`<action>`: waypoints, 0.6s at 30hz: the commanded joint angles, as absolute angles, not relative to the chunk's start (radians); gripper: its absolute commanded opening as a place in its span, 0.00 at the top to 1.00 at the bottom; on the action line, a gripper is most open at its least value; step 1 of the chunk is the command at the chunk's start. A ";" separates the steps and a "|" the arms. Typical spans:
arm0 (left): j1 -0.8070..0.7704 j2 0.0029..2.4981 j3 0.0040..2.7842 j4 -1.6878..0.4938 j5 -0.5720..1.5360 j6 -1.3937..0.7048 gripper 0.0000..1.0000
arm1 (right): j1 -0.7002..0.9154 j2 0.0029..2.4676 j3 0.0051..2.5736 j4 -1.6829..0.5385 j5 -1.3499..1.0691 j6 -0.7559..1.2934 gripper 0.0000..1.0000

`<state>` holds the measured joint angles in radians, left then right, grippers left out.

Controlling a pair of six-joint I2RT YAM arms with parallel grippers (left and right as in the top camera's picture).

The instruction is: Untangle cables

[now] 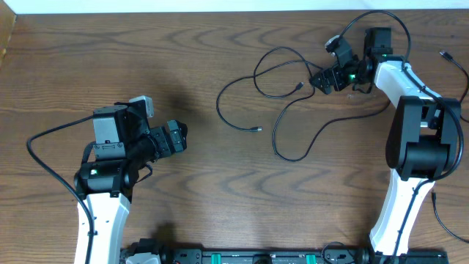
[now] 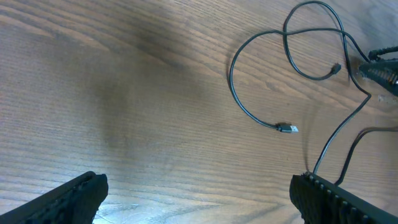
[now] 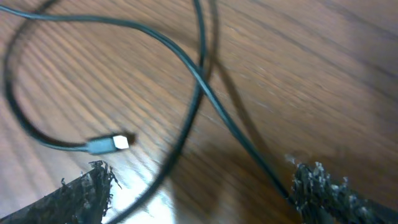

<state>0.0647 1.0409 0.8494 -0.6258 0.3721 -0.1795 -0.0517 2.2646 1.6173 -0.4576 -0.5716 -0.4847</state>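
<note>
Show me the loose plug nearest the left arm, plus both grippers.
loose plug (image 2: 287, 128): left wrist view, on the connector body.
left gripper (image 1: 182, 137): overhead view, midway between fingertips.
right gripper (image 3: 199, 175): right wrist view, midway between fingertips.

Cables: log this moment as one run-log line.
cables looped, crossing | left pincer open, empty, away from cables | right pincer open, over crossing cables

Two grippers: left gripper, right gripper. One table. Black cables: at least two, exact count unclear where they cross; two plugs show.
</note>
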 commanded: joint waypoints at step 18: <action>0.069 1.044 0.859 -0.628 0.380 -0.170 0.02 | -0.026 2.278 1.623 -0.440 -0.492 -0.588 0.04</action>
